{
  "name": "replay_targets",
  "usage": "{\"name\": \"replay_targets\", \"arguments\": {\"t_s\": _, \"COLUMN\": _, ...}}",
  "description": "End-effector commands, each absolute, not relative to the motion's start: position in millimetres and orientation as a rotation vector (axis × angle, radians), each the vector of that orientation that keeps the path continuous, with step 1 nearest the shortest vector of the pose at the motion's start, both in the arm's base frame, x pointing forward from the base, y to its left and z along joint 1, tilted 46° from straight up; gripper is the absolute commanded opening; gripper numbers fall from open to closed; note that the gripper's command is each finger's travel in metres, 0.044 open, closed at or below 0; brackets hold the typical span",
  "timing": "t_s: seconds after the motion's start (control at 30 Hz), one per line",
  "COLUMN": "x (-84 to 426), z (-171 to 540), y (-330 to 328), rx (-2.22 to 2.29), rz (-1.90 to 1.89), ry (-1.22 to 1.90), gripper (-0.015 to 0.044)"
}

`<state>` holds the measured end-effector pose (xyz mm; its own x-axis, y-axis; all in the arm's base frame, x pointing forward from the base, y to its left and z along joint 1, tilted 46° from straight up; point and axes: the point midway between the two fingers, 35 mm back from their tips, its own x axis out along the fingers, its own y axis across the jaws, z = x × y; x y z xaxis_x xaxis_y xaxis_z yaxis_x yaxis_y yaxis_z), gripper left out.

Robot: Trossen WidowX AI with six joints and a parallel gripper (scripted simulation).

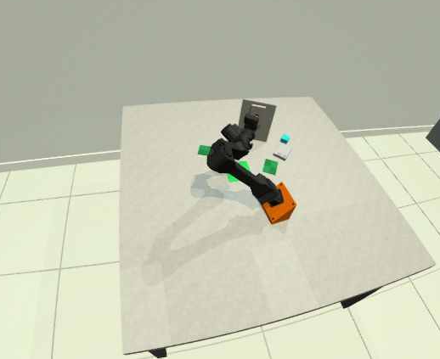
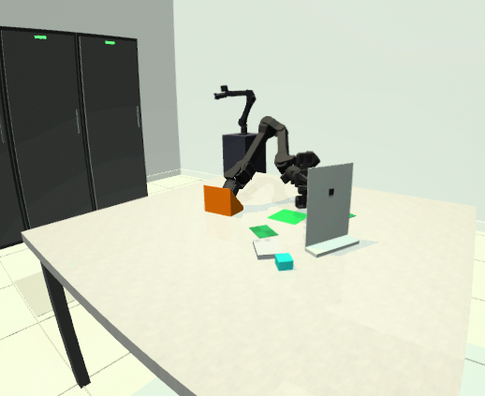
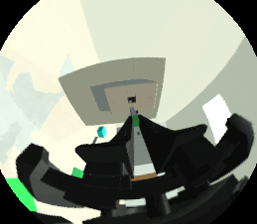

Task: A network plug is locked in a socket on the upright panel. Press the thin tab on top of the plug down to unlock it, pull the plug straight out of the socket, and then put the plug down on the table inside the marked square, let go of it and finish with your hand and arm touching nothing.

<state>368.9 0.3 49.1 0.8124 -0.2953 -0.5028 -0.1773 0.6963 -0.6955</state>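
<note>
The upright grey panel [image 1: 267,125] [image 2: 325,223] [image 3: 77,90] stands at the back of the table. Its dark socket opening [image 3: 131,99] shows uncovered in the wrist view. My gripper [image 3: 134,117] is shut on the plug [image 3: 133,111], a small grey and green piece at the fingertips, a short way in front of the panel. The plug's front end appears just outside the opening; the exact gap and the thin tab cannot be made out. The bright green square [image 1: 244,165] [image 2: 286,216] [image 3: 21,193] lies flat on the table, below and behind my hand.
A darker green patch [image 1: 270,166] [image 2: 263,231] lies near the arm's orange base [image 1: 285,202] [image 2: 217,200]. Another green patch [image 1: 203,149] lies left of the arm. A white flat box [image 1: 282,151] [image 2: 265,249] and cyan block [image 1: 284,138] [image 2: 284,262] [image 3: 101,132] are beside the panel.
</note>
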Motion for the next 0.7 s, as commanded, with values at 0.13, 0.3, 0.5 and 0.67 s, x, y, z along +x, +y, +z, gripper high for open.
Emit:
{"name": "replay_targets", "arguments": {"t_s": 0.13, "x": 364.4, "z": 50.8, "y": 0.5, "rx": -0.809, "rz": -0.075, "ry": 0.638, "gripper": 0.0000}}
{"name": "replay_targets", "arguments": {"t_s": 0.3, "x": 362.2, "z": 51.9, "y": 1.0, "rx": -0.809, "rz": -0.075, "ry": 0.638, "gripper": 0.0000}}
{"name": "replay_targets", "arguments": {"t_s": 0.5, "x": 359.5, "z": 53.1, "y": 1.6, "rx": -0.809, "rz": -0.075, "ry": 0.638, "gripper": 0.0000}}
{"name": "replay_targets", "arguments": {"t_s": 0.67, "x": 360.7, "z": 58.1, "y": -3.4, "rx": -0.811, "rz": -0.071, "ry": 0.638, "gripper": 0.0000}}
